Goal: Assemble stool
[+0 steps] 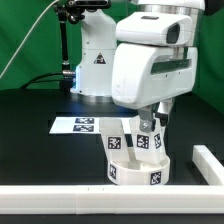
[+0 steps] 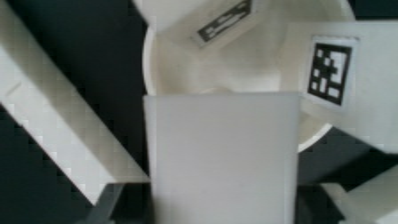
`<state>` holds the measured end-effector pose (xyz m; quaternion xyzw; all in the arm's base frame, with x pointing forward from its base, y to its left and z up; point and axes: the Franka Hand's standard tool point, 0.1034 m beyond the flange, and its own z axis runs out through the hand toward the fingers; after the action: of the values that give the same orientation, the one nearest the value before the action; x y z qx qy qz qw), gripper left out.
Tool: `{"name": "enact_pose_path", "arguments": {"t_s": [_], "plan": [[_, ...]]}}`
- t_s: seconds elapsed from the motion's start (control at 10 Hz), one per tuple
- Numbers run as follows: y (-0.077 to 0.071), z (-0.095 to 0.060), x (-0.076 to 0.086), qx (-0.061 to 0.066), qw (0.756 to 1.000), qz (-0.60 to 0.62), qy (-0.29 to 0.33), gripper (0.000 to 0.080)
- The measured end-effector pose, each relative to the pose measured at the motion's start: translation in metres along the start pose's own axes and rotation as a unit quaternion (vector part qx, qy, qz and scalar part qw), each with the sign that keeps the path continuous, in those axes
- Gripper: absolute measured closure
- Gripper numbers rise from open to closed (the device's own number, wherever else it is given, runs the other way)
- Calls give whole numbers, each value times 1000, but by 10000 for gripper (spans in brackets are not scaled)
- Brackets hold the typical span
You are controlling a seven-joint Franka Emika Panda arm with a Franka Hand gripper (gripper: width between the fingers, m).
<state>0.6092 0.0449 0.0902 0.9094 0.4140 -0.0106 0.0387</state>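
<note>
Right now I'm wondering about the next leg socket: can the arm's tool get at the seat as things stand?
Probably yes. The tool hangs directly over the seat, holding a leg there, and nothing lies between them; the marker board sits behind, clear.

**Dark bench, green backdrop**

A black table (image 1: 40,150) fills the scene under even light. Behind it hangs a green wall (image 1: 25,40). The marker board (image 1: 78,125) lies flat on the table, and a long white bar (image 1: 60,200) borders its near edge.
</note>
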Motion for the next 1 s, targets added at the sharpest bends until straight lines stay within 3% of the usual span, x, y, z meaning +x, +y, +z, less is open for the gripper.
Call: {"name": "enact_pose_path", "arguments": {"t_s": [0.2,0.4,0.9,1.0], "plan": [[2,1,1,10,994,111,-1,464],[7,0,8,-12,987,161,27,463],[6,0,8,-4,942,333,28,463],[8,1,6,12,917,397,33,463]]}}
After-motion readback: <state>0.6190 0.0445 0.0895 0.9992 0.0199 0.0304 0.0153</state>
